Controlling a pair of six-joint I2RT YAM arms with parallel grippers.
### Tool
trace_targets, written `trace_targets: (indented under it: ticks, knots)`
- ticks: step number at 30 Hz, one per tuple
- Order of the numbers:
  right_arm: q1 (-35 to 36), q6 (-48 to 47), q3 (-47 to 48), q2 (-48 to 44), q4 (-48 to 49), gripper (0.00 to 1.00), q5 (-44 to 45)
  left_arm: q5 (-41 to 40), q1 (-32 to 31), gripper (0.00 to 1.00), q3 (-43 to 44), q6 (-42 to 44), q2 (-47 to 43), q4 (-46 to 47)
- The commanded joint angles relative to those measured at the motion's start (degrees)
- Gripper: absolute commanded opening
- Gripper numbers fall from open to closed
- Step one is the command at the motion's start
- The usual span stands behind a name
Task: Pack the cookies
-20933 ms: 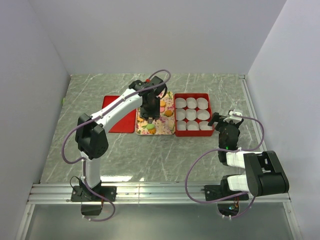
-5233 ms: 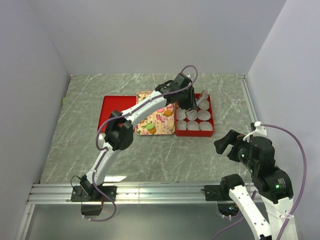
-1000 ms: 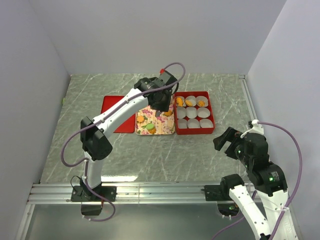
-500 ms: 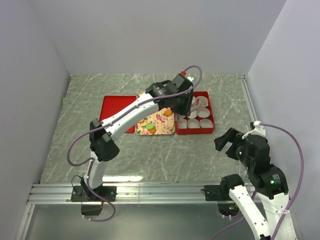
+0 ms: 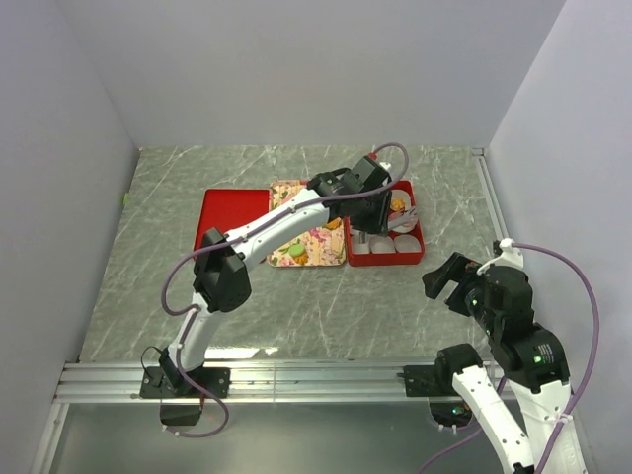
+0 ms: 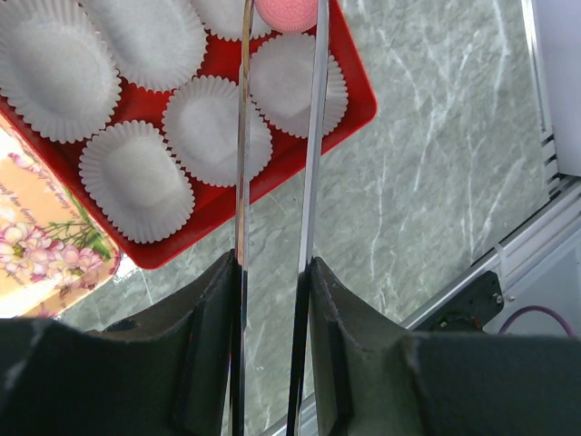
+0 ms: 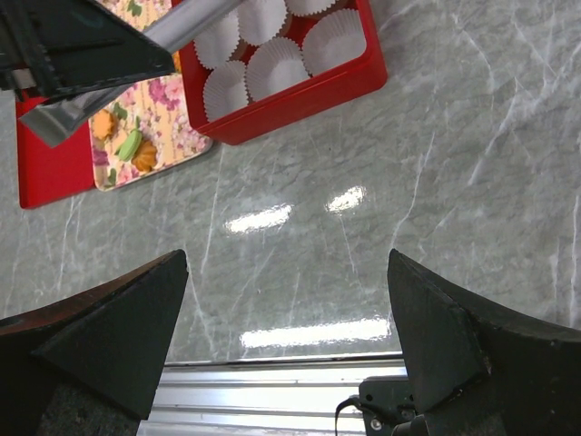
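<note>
You have the box [image 5: 387, 263] on the table [image 5: 178, 296], with paper cups [image 6: 136, 182] inside. The tray [image 5: 318, 240] sits just left of it, with cookies [image 5: 296, 253] on it. The lid [image 5: 232, 212] lies left of the tray. Your left gripper [image 5: 400, 212] is over the box, a cookie [image 6: 286, 11] between its fingers.

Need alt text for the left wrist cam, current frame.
The left gripper pinches a pink cookie between its thin metal fingers at the frame's top edge, over a red box of white paper cups, all empty in this view. A floral tray corner shows lower left, marbled table at right.
</note>
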Motion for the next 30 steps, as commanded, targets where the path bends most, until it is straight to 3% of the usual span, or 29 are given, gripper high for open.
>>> trace_targets:
  ticks: [1, 30]
  knots:
    - [0.41, -1.05, 0.21, 1.1, 2.16, 0.97, -0.34, -0.31, -0.02, 0.33, 1.98, -0.65, 0.75, 2.99]
    - [0.5, -0.79, -0.32, 2.33, 2.95, 0.97, -0.69, -4.53, -0.02, 0.5, 7.35, 0.49, 4.45, 0.97]
